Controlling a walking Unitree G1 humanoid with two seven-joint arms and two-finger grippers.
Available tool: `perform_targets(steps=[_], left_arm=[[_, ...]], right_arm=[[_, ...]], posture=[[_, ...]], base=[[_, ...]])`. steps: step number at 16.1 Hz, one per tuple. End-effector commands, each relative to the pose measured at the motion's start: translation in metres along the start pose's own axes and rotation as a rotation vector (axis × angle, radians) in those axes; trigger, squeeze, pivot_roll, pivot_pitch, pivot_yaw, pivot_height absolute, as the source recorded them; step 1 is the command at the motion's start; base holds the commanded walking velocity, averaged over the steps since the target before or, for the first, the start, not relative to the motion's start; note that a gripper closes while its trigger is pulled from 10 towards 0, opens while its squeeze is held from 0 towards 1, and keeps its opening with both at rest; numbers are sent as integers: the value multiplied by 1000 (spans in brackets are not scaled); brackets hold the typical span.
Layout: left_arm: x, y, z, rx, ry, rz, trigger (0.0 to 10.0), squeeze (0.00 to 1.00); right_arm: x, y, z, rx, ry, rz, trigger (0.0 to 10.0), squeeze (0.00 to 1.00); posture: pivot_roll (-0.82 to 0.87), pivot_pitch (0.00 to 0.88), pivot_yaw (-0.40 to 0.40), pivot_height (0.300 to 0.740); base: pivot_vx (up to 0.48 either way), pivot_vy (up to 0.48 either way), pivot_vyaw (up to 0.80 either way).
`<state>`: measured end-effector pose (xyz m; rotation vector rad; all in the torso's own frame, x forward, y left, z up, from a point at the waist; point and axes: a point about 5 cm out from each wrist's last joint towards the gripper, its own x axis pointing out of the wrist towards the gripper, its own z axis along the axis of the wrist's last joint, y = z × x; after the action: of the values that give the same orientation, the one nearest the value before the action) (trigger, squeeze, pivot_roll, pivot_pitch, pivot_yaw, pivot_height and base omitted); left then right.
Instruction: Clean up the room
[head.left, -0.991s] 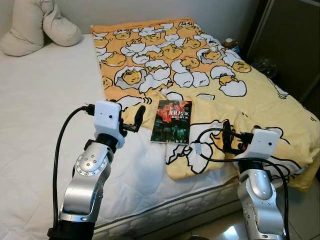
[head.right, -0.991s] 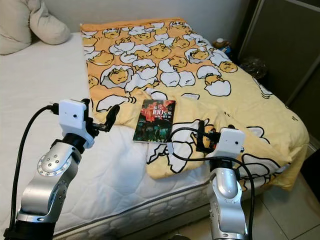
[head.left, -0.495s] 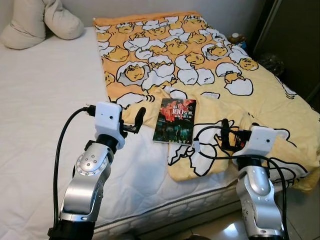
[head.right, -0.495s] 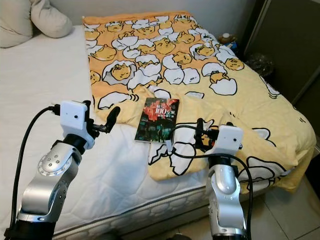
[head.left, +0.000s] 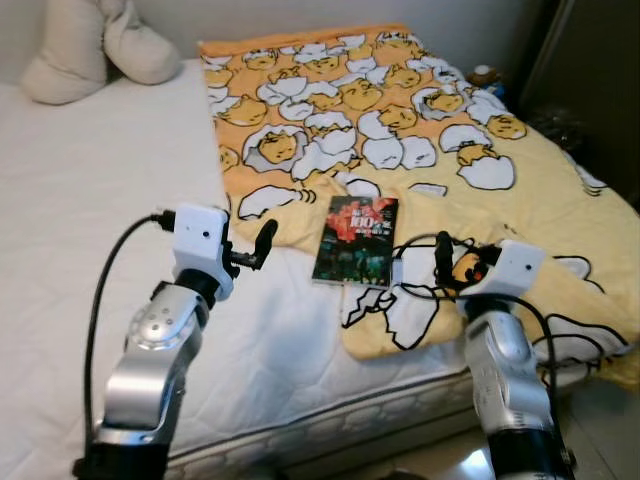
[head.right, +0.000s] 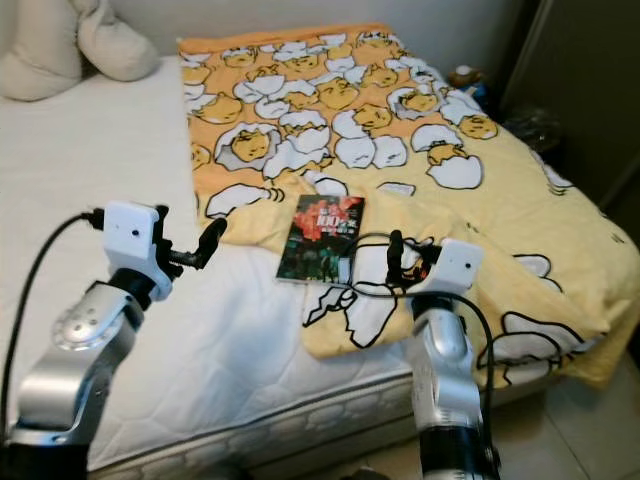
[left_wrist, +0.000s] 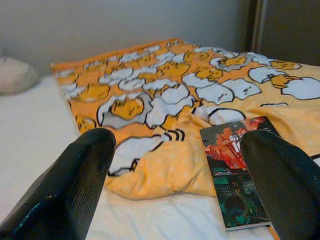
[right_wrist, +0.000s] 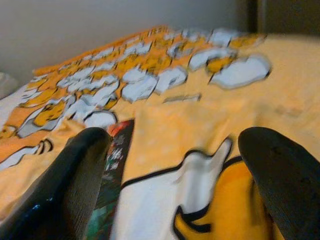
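At the far left, a cream pillow (head.left: 95, 50) lies at the head of the bed (head.left: 80, 200), on its white quilted mattress cover. The left claw (head.left: 262, 243) is held over the bare white sheet, just left of the blanket's folded corner; its two black fingers (left_wrist: 75, 185) are spread wide with nothing between them. Next comes the yellow-and-orange blanket (head.left: 400, 130), printed with white egg-shaped cartoon figures, which covers the right part of the bed and has its near corner turned back on itself. A paperback book (head.left: 356, 240) with a dark cover and red lettering lies flat on that blanket near its folded edge, between the two claws and touching neither. To its right, the right claw (head.left: 441, 262) hangs low over the blanket, its fingers (right_wrist: 280, 175) also spread apart and empty. At the far right stands a dark wardrobe (head.left: 600, 70), with some small items (head.left: 486, 76) beside the bed's far corner, too small to make out.
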<state>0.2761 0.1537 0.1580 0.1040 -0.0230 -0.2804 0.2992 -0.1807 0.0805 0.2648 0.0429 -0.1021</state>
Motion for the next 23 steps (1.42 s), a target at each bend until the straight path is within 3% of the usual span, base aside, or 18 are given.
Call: perform_targets(steps=[1,6,9,11,18,23], left_arm=[[-4,0,7,24,-11,-38,10000,0],[-27,7,15,49,16,-30,10000,0],[-43,4,16,40,44,-14,10000,0],[-46,5,16,38,54,-1,10000,0],[-54,6,18,33,84,24,10000,0],[-53,-8,13,-3,121,-67,10000,0]], right_arm=[[6,0,-9,57,46,10,10000,0],[33,20,-14,113,113,106,10000,0],[42,42,-21,164,171,152,10000,0],[43,47,-25,170,192,148,10000,0],[45,44,-23,83,155,84,10000,0],[40,37,-38,194,254,47,10000,0]], posture=[[141,46,76,719],[235,105,78,719],[274,147,57,719],[285,156,50,719],[298,170,46,719],[286,168,55,719]], base=[[0,0,0],[0,0,0],[0,0,0],[0,0,0],[0,0,0],[0,0,0]])
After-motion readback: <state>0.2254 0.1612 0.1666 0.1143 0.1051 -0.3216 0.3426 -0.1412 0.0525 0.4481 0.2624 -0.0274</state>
